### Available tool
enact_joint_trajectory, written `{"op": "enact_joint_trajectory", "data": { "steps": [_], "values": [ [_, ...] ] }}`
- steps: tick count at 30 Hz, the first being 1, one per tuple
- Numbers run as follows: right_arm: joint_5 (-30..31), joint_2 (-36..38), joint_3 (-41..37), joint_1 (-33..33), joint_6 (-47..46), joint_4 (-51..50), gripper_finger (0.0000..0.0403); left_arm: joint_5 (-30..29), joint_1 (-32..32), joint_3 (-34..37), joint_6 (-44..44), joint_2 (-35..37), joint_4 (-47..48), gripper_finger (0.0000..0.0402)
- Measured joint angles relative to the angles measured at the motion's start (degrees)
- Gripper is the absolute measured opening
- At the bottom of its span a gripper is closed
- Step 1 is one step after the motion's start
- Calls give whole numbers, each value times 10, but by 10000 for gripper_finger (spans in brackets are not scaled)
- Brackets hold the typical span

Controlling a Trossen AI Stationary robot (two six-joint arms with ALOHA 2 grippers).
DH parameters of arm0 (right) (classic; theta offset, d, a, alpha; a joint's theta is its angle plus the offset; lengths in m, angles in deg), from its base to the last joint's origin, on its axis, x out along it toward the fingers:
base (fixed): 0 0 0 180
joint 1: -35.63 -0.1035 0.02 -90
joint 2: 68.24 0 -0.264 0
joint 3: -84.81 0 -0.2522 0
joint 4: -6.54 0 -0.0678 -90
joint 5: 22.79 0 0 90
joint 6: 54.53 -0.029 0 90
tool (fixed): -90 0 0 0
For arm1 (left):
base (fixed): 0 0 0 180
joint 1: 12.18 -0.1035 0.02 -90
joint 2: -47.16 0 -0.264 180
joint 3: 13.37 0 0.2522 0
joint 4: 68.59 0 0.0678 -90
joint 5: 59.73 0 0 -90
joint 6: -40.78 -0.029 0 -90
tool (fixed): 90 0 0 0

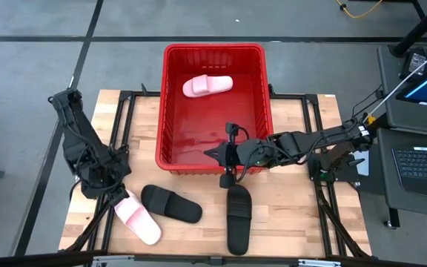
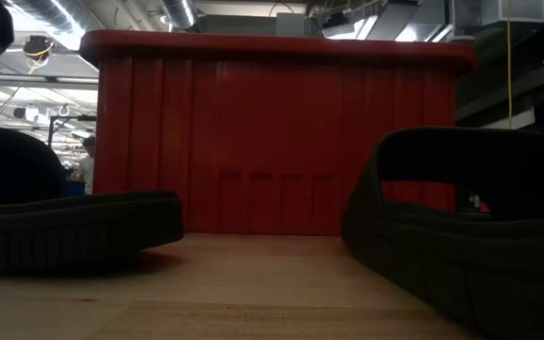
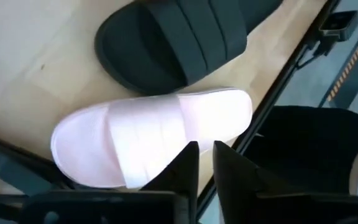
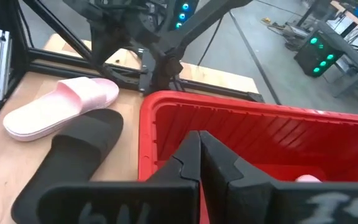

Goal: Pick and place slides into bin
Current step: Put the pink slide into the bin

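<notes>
On the wooden tabletop [image 1: 288, 208] three slides were left — one pink slide [image 1: 207, 85] lay in the bin [image 1: 265, 111]. Left gripper [image 3: 204, 163] hovered slightly parted over the second pink slide [image 3: 148, 137]; right gripper [image 4: 200, 163] was clenched empty.

Closed right hand [image 4: 199, 163] over the red bin's [image 4: 241, 121] rim; pink slide [image 4: 61, 106] beside black slide [image 4: 73, 155].

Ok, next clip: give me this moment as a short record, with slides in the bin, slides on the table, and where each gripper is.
in bin: one pink slide inside the red bin
on table: pink slide, black slide beside it, black slide near the front edge
left gripper: over the toe end of the pink slide on the table, fingers barely apart, nothing held
right gripper: over the bin's near wall, shut, empty
remaining: three slides
</notes>
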Motion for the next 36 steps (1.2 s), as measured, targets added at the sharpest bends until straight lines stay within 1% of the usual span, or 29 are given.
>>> {"op": "enact_joint_trajectory", "data": {
  "steps": [5, 7, 13, 17, 19, 22, 25, 27, 29, 33, 34, 36],
  "values": [
    [-1, 0, 0, 0, 0, 0, 5, -1, 4, 0, 66, -5, -1, 81],
    [-1, 0, 0, 0, 0, 0, 5, 0, 4, 0, 80, -5, -1, 97],
    [-1, 0, 0, 0, -2, 0, 5, 1, 3, 0, 64, -19, -1, 136],
    [-2, 0, 0, 0, -15, -1, 5, 20, 4, 0, 60, -30, 0, 147],
    [-4, 0, 0, -1, -17, -3, 5, 15, 7, 0, 59, -36, 1, 147],
    [-28, 0, 0, -1, -18, -3, 5, -2, 19, 5, 62, -45, -1, 148],
    [-32, 0, 0, -3, -18, -3, 5, 3, 40, 30, 94, -50, -5, 148],
    [-32, 0, 0, -3, -22, -3, 5, 3, 61, 57, 122, -47, -32, 148],
    [-32, 0, 0, -3, -32, -3, 5, -16, 84, 84, 141, -43, -72, 148],
    [-32, 0, 0, -3, -32, -3, 5, -100, 125, 118, 169, -35, -123, 148],
    [-32, 0, 0, -3, -33, -3, 5, -112, 134, 123, 176, -33, -127, 148],
    [-32, 0, 0, -3, -34, -2, 5, -112, 150, 130, 198, -30, -126, 148]
  ]
}}
